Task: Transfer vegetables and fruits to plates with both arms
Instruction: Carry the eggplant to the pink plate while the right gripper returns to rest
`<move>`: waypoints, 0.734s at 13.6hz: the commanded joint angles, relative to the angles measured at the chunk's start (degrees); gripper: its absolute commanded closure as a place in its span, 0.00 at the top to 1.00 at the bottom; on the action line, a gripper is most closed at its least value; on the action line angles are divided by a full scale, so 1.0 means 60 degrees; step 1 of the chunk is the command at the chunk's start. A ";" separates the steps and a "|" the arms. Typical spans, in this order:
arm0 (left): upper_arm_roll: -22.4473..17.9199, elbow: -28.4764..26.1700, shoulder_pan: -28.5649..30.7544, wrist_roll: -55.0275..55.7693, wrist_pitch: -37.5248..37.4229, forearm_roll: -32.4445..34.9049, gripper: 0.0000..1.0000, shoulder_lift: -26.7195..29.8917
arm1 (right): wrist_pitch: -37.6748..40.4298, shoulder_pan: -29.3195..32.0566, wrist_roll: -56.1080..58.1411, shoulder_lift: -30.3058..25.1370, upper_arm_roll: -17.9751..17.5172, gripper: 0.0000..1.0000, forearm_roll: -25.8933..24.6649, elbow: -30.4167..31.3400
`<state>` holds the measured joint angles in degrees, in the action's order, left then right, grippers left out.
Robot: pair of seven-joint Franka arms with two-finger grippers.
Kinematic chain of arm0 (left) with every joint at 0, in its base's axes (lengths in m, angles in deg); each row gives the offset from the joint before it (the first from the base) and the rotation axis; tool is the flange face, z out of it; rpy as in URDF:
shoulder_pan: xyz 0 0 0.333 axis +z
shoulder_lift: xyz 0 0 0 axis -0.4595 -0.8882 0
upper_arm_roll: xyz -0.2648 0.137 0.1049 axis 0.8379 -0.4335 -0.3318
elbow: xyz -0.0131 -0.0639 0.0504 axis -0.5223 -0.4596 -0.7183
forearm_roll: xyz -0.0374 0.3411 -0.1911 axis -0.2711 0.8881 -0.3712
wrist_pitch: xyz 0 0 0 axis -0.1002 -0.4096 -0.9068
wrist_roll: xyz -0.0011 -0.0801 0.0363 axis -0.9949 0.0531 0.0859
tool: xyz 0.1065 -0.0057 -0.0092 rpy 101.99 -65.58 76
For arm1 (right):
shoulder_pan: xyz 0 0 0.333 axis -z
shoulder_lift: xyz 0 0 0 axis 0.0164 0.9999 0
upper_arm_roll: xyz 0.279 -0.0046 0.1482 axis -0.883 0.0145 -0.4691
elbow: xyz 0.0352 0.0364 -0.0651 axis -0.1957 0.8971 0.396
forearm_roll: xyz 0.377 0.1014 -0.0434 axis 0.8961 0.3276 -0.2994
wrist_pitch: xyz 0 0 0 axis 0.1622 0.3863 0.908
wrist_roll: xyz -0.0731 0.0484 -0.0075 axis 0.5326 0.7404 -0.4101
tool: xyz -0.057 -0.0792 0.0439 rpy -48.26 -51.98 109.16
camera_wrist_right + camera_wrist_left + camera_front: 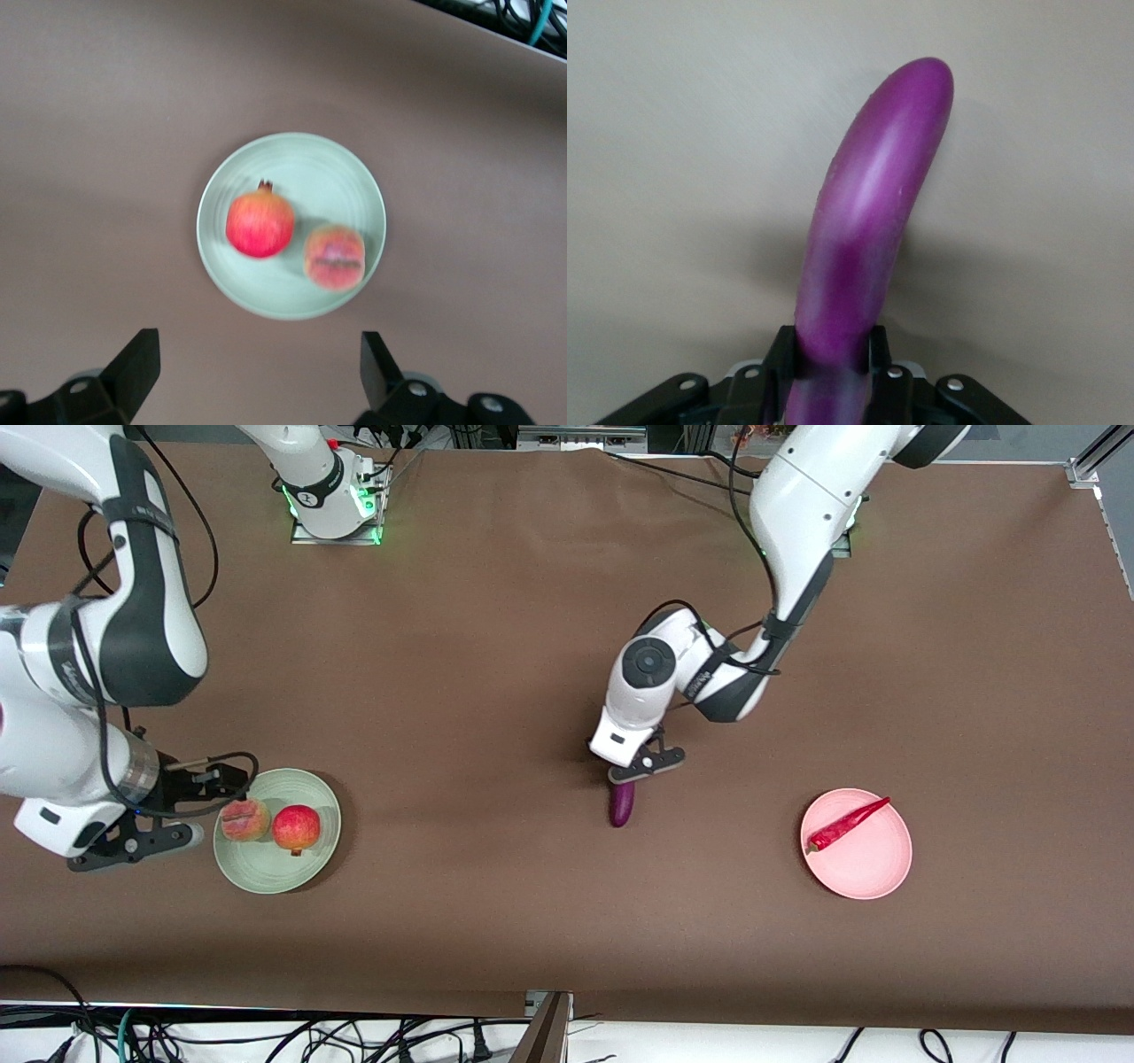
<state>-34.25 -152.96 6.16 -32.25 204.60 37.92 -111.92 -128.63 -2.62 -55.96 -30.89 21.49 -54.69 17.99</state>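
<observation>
The long glossy purple eggplant [622, 803] sits just below the centre of the front frame, and we see the left hand [640, 767] clamped on its upper end. In the left wrist frame the eggplant [868, 230] rises from the bottom centre toward the upper middle, with the black fingers [782, 354] pressed against both of its sides; we cannot tell whether it touches the brown table [496, 646] or hangs just above it.

At the lower left of the front frame we find the pale green round plate [275, 872] carrying the fuzzy pinkish-orange peach [244, 820] and the round red pomegranate-like fruit [296, 829], which lie side by side and have a small gap between them. The right hand [177, 815] hangs at the plate's left rim, up in the air, its fingers apart and holding nothing. In the right wrist frame we see the green plate [345, 177] in the centre with both fruits on it, and the two spread fingertips [137, 359] at the bottom edge.

At the lower right of the front frame lies the pink round plate [868, 864], with the slim red chili pepper [846, 824] resting across its upper left part.
</observation>
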 commanded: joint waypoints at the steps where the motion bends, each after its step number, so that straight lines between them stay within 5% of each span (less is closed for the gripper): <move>1: 0.0592 0.0401 0.1607 -0.2625 -0.2005 -0.0358 0.00 0.0597 | 0.1034 0.0001 -0.0062 -0.1026 -0.0035 1.00 0.0012 0.0440; 6: 0.0622 0.0153 0.4787 -0.9307 -0.2730 -0.0504 0.00 0.0731 | 0.1578 0.0016 -0.0049 -0.3340 -0.0093 1.00 0.0055 0.2912; 10: 0.0622 -0.0009 0.5012 -1.0516 -0.2934 -0.0740 0.00 0.0760 | 0.1814 0.0059 0.0010 -0.4398 -0.0152 1.00 0.0304 0.3870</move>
<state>-31.44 -152.27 37.37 -93.39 188.34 34.27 -108.22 -117.54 -2.68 -56.04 -52.95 20.58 -54.00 36.78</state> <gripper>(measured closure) 0.678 0.000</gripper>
